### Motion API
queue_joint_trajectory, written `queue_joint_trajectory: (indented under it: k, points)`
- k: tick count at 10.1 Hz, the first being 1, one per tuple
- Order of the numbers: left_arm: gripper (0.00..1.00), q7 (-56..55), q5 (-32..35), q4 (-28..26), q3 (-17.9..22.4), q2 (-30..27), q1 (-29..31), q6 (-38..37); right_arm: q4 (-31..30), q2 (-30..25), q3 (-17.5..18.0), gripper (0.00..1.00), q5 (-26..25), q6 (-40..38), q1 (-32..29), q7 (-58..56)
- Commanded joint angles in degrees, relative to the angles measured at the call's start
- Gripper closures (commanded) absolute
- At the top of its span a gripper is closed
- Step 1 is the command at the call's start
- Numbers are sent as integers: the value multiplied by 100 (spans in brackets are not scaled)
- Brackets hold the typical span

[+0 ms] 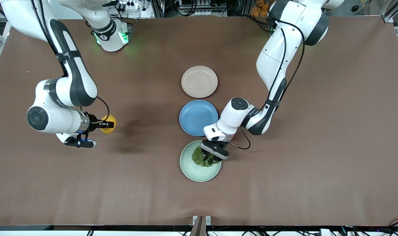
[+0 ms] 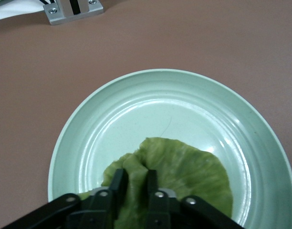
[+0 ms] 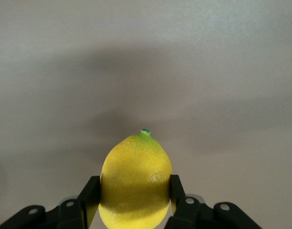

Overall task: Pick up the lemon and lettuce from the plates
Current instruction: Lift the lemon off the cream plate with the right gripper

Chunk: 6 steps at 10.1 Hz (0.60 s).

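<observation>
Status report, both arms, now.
Right tool shut on lemon, up over bare table toward the right arm's end. Left tool pinching lettuce on green plate. Beige plate empty. Nothing in the way.

No text, label, brand, number or sign can be read in any of the three views. The arm near the left tool (image 1: 209,160) carries a small dark marking, but its letters cannot be made out.
</observation>
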Motion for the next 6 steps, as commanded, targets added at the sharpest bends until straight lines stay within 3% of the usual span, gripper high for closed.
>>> queue_joint_trajectory:
  k: [1, 2, 4, 6]
  points:
    - [90, 47, 165, 25, 193, 44, -36, -26, -96, 64, 41, 100, -102, 129, -76, 268]
    - [100, 47, 200, -36, 194, 18, -36, -26, -105, 142, 41, 100, -102, 199, -50, 661]
    - [100, 12, 201, -98, 185, -61, -80, -270, -105, 195, 32, 100, -120, 191, -103, 718]
    - [100, -171, 122, -89, 168, -315, -177, -972, -105, 318, 23, 100, -137, 165, -111, 727]
